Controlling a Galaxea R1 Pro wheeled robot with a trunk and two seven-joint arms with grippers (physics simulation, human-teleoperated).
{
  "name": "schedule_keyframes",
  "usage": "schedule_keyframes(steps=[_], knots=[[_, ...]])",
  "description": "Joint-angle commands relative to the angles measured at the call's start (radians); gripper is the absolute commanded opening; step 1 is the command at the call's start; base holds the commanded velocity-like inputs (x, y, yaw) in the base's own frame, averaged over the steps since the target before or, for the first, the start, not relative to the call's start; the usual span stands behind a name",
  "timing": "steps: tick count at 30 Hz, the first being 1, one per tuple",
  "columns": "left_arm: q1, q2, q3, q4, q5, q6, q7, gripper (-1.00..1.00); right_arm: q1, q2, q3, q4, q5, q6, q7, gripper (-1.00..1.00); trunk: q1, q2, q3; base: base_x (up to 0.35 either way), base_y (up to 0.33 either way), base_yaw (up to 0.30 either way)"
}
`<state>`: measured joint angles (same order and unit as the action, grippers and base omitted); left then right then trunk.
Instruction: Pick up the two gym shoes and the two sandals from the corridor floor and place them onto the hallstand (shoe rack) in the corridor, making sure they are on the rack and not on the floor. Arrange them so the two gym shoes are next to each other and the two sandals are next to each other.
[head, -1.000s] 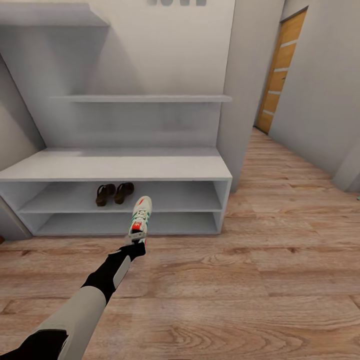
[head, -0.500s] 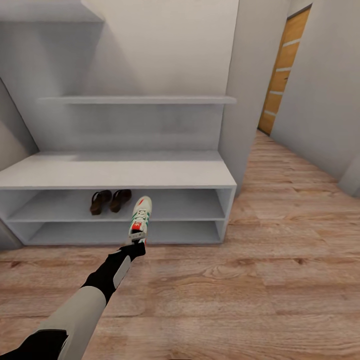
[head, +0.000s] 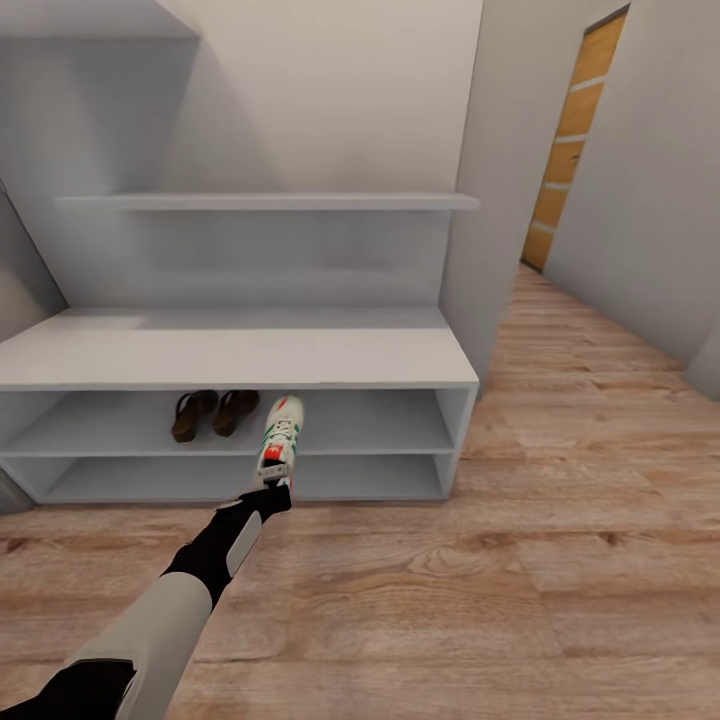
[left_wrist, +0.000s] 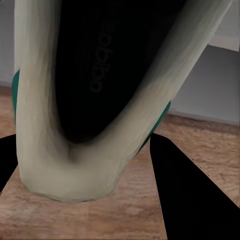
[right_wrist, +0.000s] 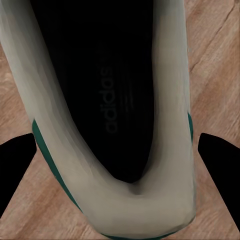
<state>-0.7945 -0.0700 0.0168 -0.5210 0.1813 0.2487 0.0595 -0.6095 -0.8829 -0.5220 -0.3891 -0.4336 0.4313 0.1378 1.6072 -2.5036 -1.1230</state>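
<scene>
- The left gripper (head: 268, 487) is clamped on the heel end of a gym shoe (head: 281, 432); the left arm (head: 205, 560) reaches forward from the lower left of the head view.
- That gym shoe's long axis runs away from the robot, toe towards the hallstand (head: 240, 357) and heel at the gripper. It is held off the corridor floor (head: 480, 590), in front of the open base.
- In the left wrist view the shoe's dark opening (left_wrist: 105, 70) faces the camera, with its pale collar between the black fingers (left_wrist: 192, 200) and wood planks below.
- The right wrist view shows a second gym shoe (right_wrist: 172, 100) close to the camera, opening up, above wood floor. The dark fingers (right_wrist: 220, 150) sit at either side of its heel; whether they grip it cannot be told.
- The two sandals (head: 212, 412) stand side by side, touching, on the upper tier of the low base, left of the held shoe, toes pointing into the unit.
- The lower tier (head: 350, 478), the wide top surface and the upper shelf (head: 270, 201) carry nothing visible.
- A wooden door (head: 575, 130) stands at the far right of the corridor.
</scene>
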Motion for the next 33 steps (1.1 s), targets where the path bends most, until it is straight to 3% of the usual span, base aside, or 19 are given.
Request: schedule_keyframes(steps=[1, 10, 22, 33], knots=[[0.0, -0.001, 0.002, -0.002, 0.009, 0.006, 0.003, -1.0, -0.001, 0.0, -0.007, -0.001, 0.0, 0.006, 0.003, -1.0, 0.0, 0.0, -0.001, 0.335, 0.0, 0.0], [0.0, -0.001, 0.002, -0.002, 0.009, 0.006, 0.003, -1.0, -0.001, -0.001, -0.007, -0.001, 0.0, 0.007, 0.003, -1.0, 0.0, 0.0, -0.001, 0.313, 0.0, 0.0], [0.0, 0.0, 0.002, -0.002, 0.009, 0.007, 0.003, -1.0, -0.001, 0.0, -0.007, -0.001, 0.0, 0.007, 0.003, -1.0, 0.0, 0.0, -0.001, 0.076, 0.0, 0.0], [0.0, -0.001, 0.002, -0.002, 0.009, 0.007, 0.003, -1.0, -0.001, 0.0, -0.007, -0.001, 0.0, 0.007, 0.004, -1.0, 0.0, 0.0, -0.001, 0.307, 0.0, 0.0]])
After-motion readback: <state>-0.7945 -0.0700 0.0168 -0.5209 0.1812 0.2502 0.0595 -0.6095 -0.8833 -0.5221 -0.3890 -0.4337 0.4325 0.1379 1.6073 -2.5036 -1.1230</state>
